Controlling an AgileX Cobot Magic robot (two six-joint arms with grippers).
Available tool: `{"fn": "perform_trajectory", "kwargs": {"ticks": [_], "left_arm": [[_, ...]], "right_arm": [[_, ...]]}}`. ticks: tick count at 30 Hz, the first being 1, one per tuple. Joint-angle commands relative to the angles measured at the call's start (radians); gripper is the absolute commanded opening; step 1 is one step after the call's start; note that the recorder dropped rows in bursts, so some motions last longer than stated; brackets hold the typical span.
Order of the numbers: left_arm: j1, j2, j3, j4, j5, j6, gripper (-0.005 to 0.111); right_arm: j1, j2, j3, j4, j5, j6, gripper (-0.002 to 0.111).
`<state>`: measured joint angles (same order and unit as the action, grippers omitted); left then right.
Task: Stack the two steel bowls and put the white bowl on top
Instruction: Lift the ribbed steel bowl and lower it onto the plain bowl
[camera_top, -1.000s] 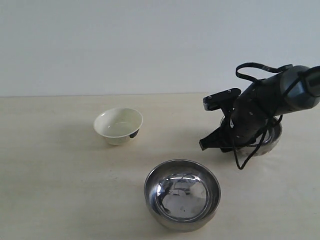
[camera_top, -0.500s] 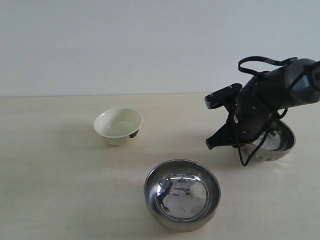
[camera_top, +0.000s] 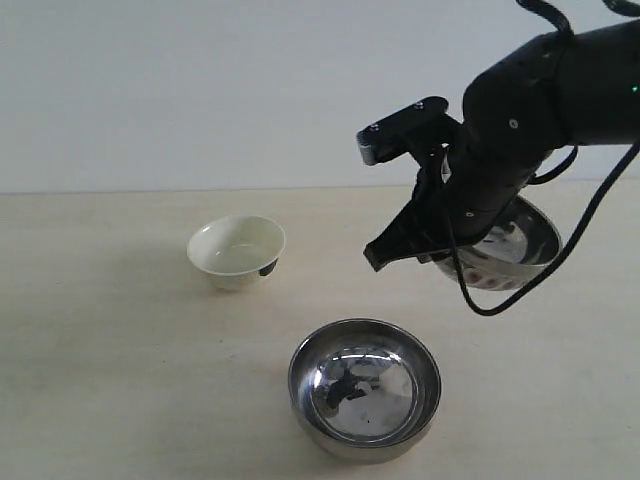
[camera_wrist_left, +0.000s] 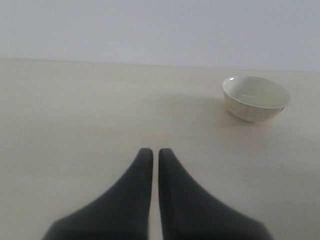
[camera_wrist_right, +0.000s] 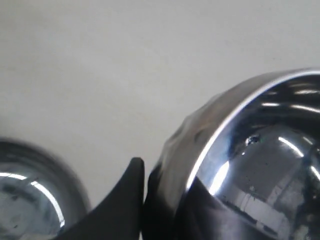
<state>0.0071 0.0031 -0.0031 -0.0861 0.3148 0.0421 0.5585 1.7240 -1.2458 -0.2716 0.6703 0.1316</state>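
Observation:
My right gripper (camera_top: 425, 250) is shut on the rim of the dimpled steel bowl (camera_top: 510, 245), holding it tilted in the air at the right, above the table. In the right wrist view one finger (camera_wrist_right: 131, 182) lies outside the bowl's wall (camera_wrist_right: 200, 135) and the other inside it. The smooth steel bowl (camera_top: 365, 390) sits upright at the front centre, below and left of the held one; its edge (camera_wrist_right: 30, 190) shows in the right wrist view. The white bowl (camera_top: 237, 251) stands at the left, dark mark facing front. My left gripper (camera_wrist_left: 151, 152) is shut on nothing, well short of the white bowl (camera_wrist_left: 256, 98).
The cream tabletop (camera_top: 120, 380) runs back to a plain pale wall (camera_top: 200, 90). A black cable (camera_top: 520, 295) loops down from the right arm beside the held bowl. The left arm does not show in the exterior view.
My right gripper has lifted the dimpled steel bowl off the table and carried it up and a little leftward. The other two bowls have not moved.

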Motion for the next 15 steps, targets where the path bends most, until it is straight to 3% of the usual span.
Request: {"fn": "perform_trajectory", "kwargs": {"ticks": [1, 9, 15], "left_arm": [[-0.005, -0.003, 0.003, 0.0, -0.008, -0.005, 0.004], [-0.005, -0.003, 0.003, 0.0, -0.008, -0.005, 0.004], [-0.005, -0.003, 0.003, 0.0, -0.008, -0.005, 0.004]], "right_arm": [[0.11, -0.055, 0.007, 0.002, 0.092, -0.018, 0.0], [0.278, -0.055, 0.088, 0.021, 0.038, 0.016, 0.0], [0.311, -0.051, 0.123, 0.047, -0.015, 0.043, 0.0]]}}
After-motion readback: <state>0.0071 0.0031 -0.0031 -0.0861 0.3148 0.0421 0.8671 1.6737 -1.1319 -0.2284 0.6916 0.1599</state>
